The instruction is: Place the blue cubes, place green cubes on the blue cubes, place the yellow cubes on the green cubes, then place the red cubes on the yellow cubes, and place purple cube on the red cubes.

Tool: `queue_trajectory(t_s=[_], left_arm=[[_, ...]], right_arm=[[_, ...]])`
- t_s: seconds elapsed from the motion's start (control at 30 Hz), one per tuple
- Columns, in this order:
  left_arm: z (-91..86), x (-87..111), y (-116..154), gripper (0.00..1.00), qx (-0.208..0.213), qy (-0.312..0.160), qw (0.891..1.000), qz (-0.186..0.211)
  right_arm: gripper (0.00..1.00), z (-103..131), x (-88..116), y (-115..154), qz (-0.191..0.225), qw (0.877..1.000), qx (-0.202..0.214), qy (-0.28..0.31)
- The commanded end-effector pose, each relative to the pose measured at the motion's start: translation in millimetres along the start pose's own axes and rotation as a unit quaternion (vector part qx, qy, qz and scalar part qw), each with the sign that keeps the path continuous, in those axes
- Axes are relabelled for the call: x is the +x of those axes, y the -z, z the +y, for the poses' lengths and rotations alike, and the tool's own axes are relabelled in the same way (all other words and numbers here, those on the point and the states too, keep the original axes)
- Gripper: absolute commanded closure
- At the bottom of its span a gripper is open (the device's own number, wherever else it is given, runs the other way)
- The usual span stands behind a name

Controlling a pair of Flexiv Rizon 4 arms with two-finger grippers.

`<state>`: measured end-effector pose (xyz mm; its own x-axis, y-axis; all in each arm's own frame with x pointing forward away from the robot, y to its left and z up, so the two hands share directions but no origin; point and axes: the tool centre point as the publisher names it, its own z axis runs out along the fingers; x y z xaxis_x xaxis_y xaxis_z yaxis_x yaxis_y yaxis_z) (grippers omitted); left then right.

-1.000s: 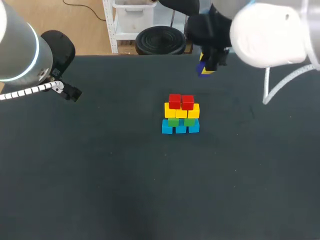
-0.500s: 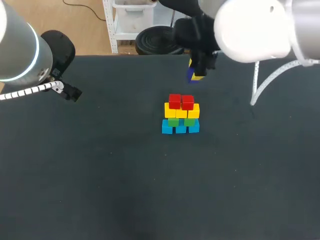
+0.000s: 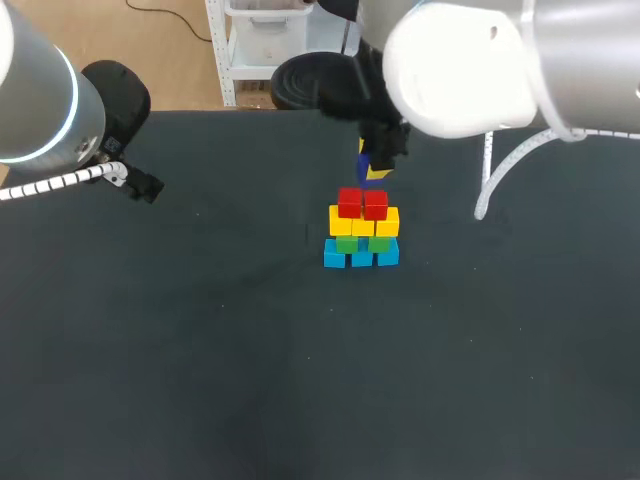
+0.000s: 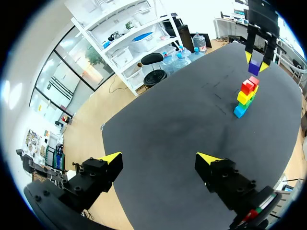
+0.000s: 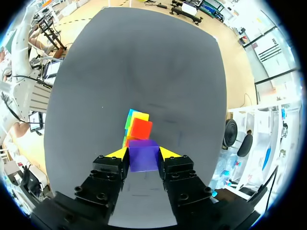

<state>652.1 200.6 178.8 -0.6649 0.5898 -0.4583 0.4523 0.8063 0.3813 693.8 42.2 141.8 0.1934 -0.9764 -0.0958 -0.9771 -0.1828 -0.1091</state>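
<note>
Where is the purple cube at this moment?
In the right wrist view, the purple cube is held in the right tool, in the air just over the red cubes.

Stack: a stepped wall of blue, green, yellow and red cubes (image 3: 361, 228) stands alone mid-table, the one obstacle on the surface.
Above the stack: the black yellow-tipped right gripper (image 5: 143, 153), clamped on a small purple cube (image 3: 366, 166), hangs just above the red top row (image 3: 362, 203) with a slim gap between them.
Far right: the bulky white-and-grey right arm (image 3: 470, 65) overhangs that corner (approach from there is blocked).
Left side: the spread left gripper (image 4: 159, 158) sits well apart from the stack, with open dark matte tabletop (image 3: 200, 350) between.
Near side: open tabletop runs from the stack to the near edge.
</note>
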Motion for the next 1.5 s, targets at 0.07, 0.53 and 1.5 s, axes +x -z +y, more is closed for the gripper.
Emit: queue_trajectory(t_s=[0.07, 0.53, 1.5], left_arm=[[0.2, 0.6, 0.1, 0.0, 0.0, 0.0, 1.0, -0.001], [0.2, 0.6, 0.1, 0.0, 0.0, 0.0, 1.0, -0.001], [0.2, 0.6, 0.1, 0.0, 0.0, 0.0, 1.0, -0.001]], right_arm=[[1.0, 5.1, -5.0, -4.4, 0.002, 1.0, -0.003, -0.001], [1.0, 13.8, -8.5, -14.1, 0.008, 0.999, -0.024, -0.045], [1.0, 13.6, -5.8, -28.3, -0.005, 0.996, -0.037, -0.082]])
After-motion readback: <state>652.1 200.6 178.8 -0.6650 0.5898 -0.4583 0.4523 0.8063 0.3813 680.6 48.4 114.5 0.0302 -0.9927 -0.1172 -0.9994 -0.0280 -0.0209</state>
